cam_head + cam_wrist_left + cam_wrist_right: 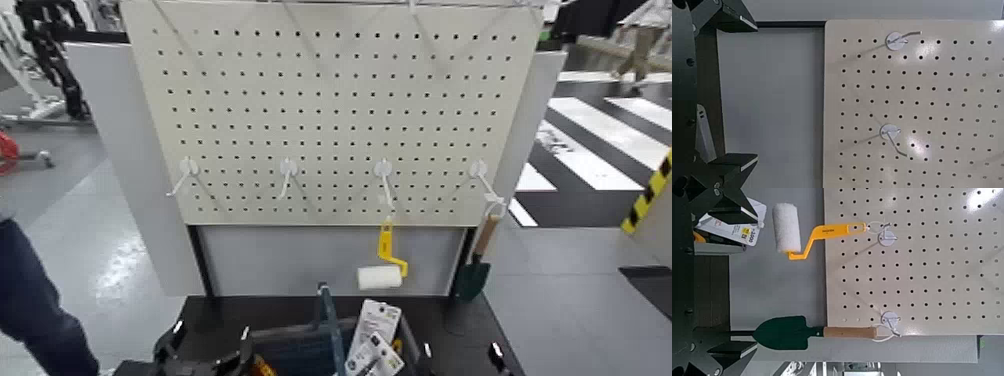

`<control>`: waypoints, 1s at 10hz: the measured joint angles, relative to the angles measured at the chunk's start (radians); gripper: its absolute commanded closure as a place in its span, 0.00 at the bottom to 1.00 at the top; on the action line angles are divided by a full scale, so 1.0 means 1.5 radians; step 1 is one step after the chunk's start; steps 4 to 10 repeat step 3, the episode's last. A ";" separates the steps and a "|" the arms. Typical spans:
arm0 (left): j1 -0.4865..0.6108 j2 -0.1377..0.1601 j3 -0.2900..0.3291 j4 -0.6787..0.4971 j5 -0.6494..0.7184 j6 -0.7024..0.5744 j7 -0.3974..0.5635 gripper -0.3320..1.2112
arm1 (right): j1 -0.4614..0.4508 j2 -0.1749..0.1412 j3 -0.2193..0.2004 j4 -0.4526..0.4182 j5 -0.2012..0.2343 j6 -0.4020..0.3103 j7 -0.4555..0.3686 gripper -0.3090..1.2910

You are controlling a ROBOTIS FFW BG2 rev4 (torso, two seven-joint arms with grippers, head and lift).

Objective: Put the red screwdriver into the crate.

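The crate [296, 348] sits at the bottom centre of the head view, its thin blue handle [326, 312] upright. White carded packs [375, 335] lie in it. The red screwdriver is hidden or out of view. A small yellow-orange bit [262, 366] shows at the crate's near left, and I cannot tell what it is. My left gripper [210, 350] hangs left of the crate, and in the left wrist view it [738, 92] stands open and empty, facing the pegboard. My right gripper [460, 358] is right of the crate and also open [735, 278], holding nothing.
A cream pegboard [330, 100] with white hooks stands behind the black table [470, 320]. A yellow-handled paint roller [382, 270] and a wooden-handled green trowel [478, 262] hang from it. A person's leg [30, 310] is at the far left.
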 measured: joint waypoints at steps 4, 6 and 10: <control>0.002 0.000 -0.001 -0.001 -0.009 -0.005 0.000 0.30 | 0.002 0.001 -0.002 -0.003 -0.001 0.003 -0.001 0.30; 0.002 0.000 -0.001 -0.001 -0.009 -0.005 0.000 0.30 | 0.002 0.001 -0.002 -0.003 -0.001 0.003 -0.001 0.30; 0.002 0.000 -0.001 -0.001 -0.009 -0.005 0.000 0.30 | 0.002 0.001 -0.002 -0.003 -0.001 0.003 -0.001 0.30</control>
